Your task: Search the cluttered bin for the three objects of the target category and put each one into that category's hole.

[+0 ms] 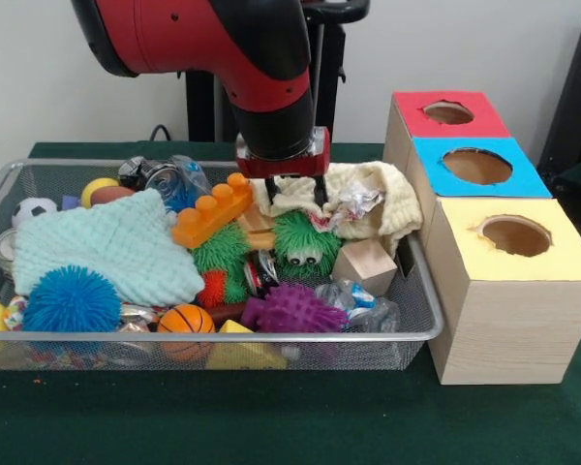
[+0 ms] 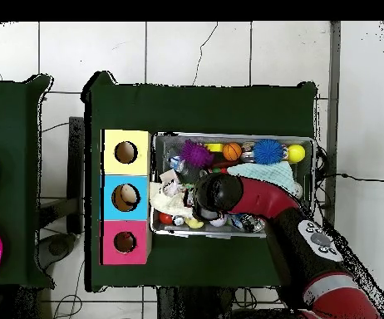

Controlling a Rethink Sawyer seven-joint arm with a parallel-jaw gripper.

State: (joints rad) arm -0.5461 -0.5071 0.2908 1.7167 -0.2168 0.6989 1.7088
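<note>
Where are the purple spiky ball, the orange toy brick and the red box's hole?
Purple spiky rubber ball (image 1: 292,310), front view: middle of its body.
Orange plastic studded toy brick (image 1: 211,217), front view: its long side face.
Round hole in the red-topped wooden box (image 1: 448,112), front view: centre of the opening.

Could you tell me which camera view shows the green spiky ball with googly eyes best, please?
The front view: the green spiky ball sits unobstructed mid-basket, eyes facing the camera, just below the hand. In the overhead view the arm covers that spot, so I cannot make it out.

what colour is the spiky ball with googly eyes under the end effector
Green. The googly-eyed spiky ball shows best in the front view.
</note>
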